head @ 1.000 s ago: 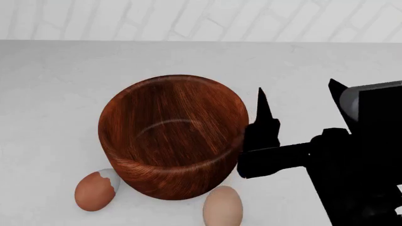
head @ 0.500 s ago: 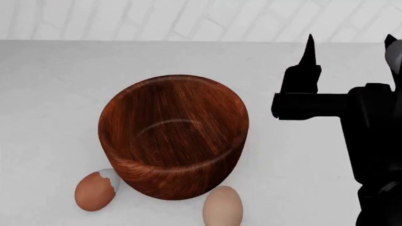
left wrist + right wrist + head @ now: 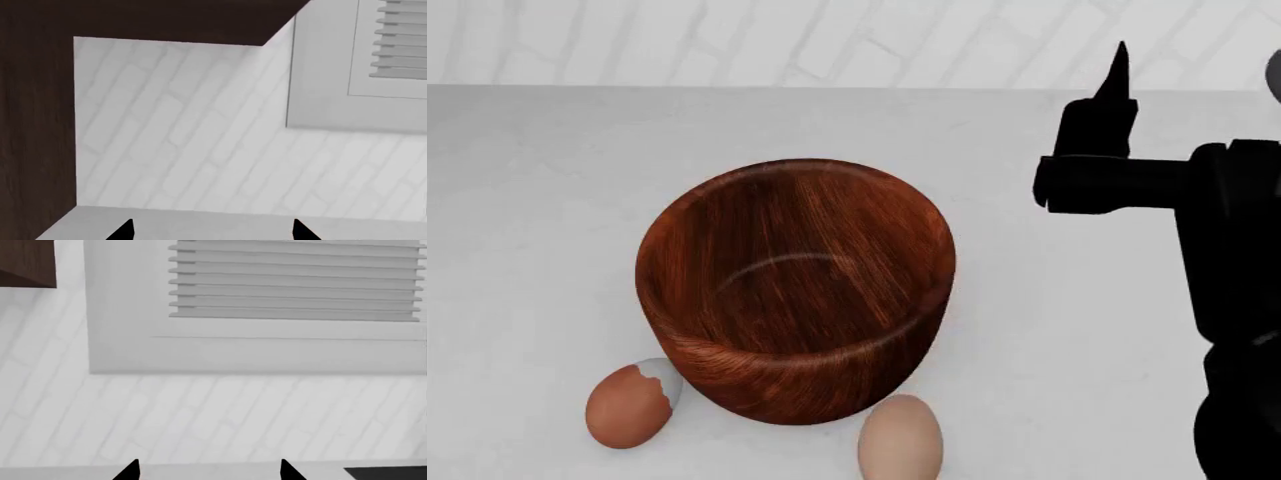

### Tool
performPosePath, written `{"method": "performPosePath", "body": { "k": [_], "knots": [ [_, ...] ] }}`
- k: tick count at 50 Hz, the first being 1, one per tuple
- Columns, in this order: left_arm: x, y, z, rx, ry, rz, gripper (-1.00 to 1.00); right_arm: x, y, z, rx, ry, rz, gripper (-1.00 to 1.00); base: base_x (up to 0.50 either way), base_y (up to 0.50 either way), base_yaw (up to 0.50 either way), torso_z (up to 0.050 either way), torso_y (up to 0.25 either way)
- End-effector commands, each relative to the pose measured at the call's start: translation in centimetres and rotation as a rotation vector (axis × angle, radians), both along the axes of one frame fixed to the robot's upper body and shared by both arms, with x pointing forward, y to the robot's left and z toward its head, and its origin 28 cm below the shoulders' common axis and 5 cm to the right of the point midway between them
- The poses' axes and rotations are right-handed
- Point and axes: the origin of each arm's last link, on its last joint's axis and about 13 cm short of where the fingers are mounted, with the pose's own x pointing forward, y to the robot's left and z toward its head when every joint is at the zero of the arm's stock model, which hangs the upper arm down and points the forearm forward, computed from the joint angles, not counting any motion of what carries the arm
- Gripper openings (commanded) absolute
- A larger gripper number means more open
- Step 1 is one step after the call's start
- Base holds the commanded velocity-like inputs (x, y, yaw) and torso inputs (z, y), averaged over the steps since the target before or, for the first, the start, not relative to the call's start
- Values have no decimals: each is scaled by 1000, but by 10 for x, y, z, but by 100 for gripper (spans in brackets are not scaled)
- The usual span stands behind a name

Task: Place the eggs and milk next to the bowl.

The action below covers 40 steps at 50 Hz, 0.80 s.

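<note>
The big reddish-brown wooden bowl [image 3: 794, 290] stands on the white counter [image 3: 534, 200]. The reddish-brown egg with a pale patch [image 3: 630, 405] lies at its near left, close to the wall of the bowl. The tan-pink egg [image 3: 901, 440] lies at its near right, close to the bowl. The milk is out of view. My right gripper [image 3: 1197, 70] is open and empty, raised to the right of the bowl with its fingers pointing away; it also shows in the right wrist view [image 3: 209, 471]. My left gripper [image 3: 212, 231] is open and empty and does not show in the head view.
A white brick wall [image 3: 827, 40] runs along the counter's far edge. The left wrist view shows a dark wooden cabinet [image 3: 33, 125] and that wall. The right wrist view shows a window with slatted blinds [image 3: 293, 285].
My right arm has risen and moved right and away from the bowl's right side. The bowl and both eggs have not moved.
</note>
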Motion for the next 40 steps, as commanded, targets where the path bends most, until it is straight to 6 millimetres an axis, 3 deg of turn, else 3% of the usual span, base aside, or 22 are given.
{"method": "performPosePath", "body": {
  "k": [1, 26, 40],
  "knots": [
    [9, -1, 2, 1, 26, -2, 100, 6, 0, 2, -4, -4, -11, 100, 0, 0, 0, 0, 0],
    [7, -2, 3, -4, 7, -4, 100, 1, 3, 3, 2, -12, -12, 100, 0, 0, 0, 0, 0],
    [9, -4, 3, 4, 7, -14, 100, 0, 3, 2, -2, -3, -3, 100, -460, -1, 0, 0, 0]
  ]
}}
